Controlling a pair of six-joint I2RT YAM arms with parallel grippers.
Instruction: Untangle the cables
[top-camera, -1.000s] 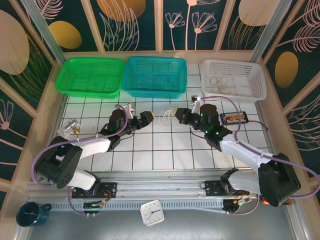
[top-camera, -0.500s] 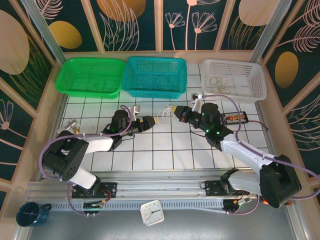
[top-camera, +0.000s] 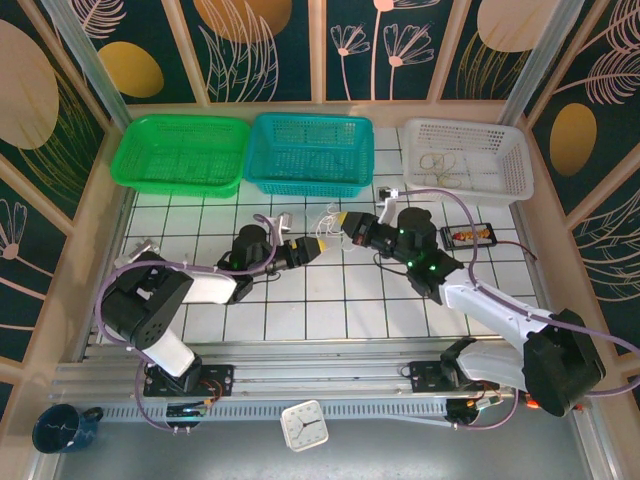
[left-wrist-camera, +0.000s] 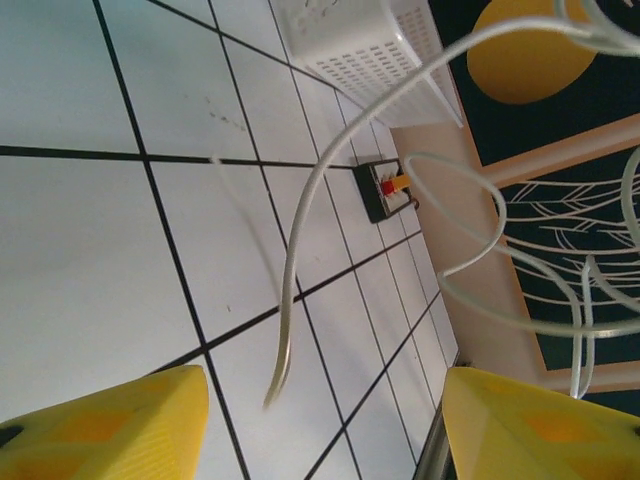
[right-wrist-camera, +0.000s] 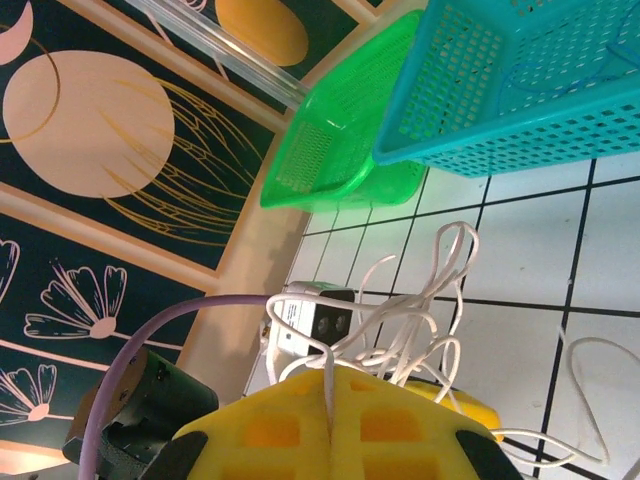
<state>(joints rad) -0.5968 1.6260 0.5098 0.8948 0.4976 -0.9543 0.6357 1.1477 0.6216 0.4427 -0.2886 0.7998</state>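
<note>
the thin limp pale cables (right-wrist-camera: 400, 320) hang as a loose bunch of loops just above the white tiled table (top-camera: 300, 300), in the middle of the top view, a little below the teal plastic mesh basket (top-camera: 310, 185). the right hand (top-camera: 352, 220) is fully closed and pinches several strands in the seam between its yellow foam pads (right-wrist-camera: 400, 440). from there the loops spread toward the left hand (top-camera: 318, 243), which is very near, just to the lower left in the top view.

the left hand is partly open and holds nothing. in its wrist view one pale strand (left-wrist-camera: 291, 290) comes down from the upper right of the frame. its free end hangs in the gap between the two yellow fingers (left-wrist-camera: 100, 420), nearer the left one, and touches neither as far as i can tell. the strand runs up and down in that frame, more along the fingers than across them, so i judge that closing would catch only its last part. more loops curl at the right of that frame.

the tiles look smooth, so a wire should slide over them easily. i judge there is room to draw the strand toward the lower left of the top view. the small black box with a red-black lead (top-camera: 468, 236) and the white plastic mesh basket (top-camera: 500, 190) are well apart, at the right.
</note>
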